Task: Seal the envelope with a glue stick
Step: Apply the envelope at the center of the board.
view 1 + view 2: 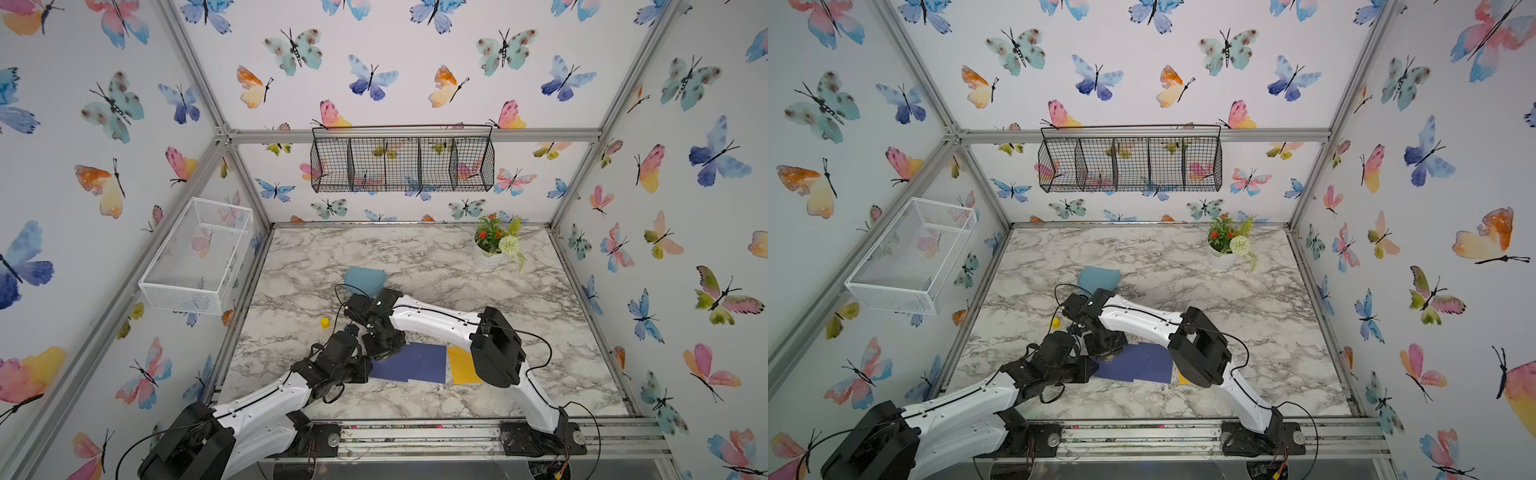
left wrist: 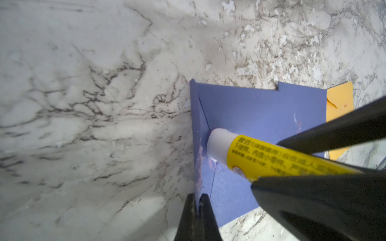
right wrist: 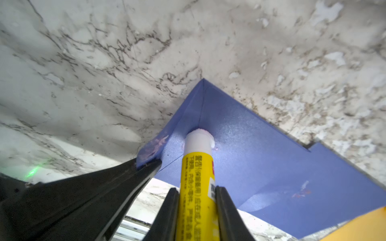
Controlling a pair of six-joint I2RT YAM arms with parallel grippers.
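- We see a white pot of flowers (image 1: 493,246) at the marble tabletop's (image 1: 415,399) far right corner.
- A teal pouch (image 1: 365,279) lies mid-tabletop.
- We find two baskets on the walls — a black wire basket (image 1: 402,166) behind, a white mesh basket (image 1: 183,297) left.

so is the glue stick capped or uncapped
Uncapped: the glue stick shows a bare white tip pressed against the blue envelope; a small yellow cap-like piece stands apart.

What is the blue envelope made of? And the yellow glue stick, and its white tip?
The blue envelope looks like stiff paper or thin card, with sharp fold creases and a faintly shimmery finish. The glue stick tube seems to be smooth, glossy plastic, yellow with printed text. Its white tip is probably solid glue: matte and lumpy at the end, with pale smears on the flap.
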